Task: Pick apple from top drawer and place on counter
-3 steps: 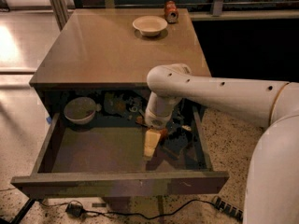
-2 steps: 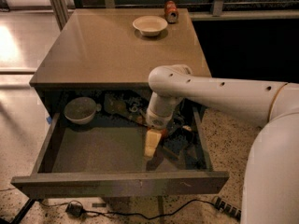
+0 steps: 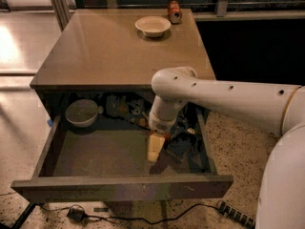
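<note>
Gripper point(image 3: 155, 148) hangs inside the top drawer point(image 3: 119, 187), right of its centre; spread or closed, I cannot tell. I cannot pick out the apple, perhaps among the drawer's back clutter point(image 3: 128, 109). I judge it firm, smooth and light, best squeezed across its widest middle.

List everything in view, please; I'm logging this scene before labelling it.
counter: one, tan-brown, top of dark cabinet.
bowl on counter: one, pale, near back edge.
can: one, red-brown, back edge, right of that bowl.
top drawer: one, dark grey-green, pulled open.
bowl in drawer: one, grey, back left corner.
clutter: several dark items, drawer back.
cable: one, dark, floor below drawer.
arm: one, white, reaching in from the right.
gripper: one, white, down inside the drawer, right of centre.
</note>
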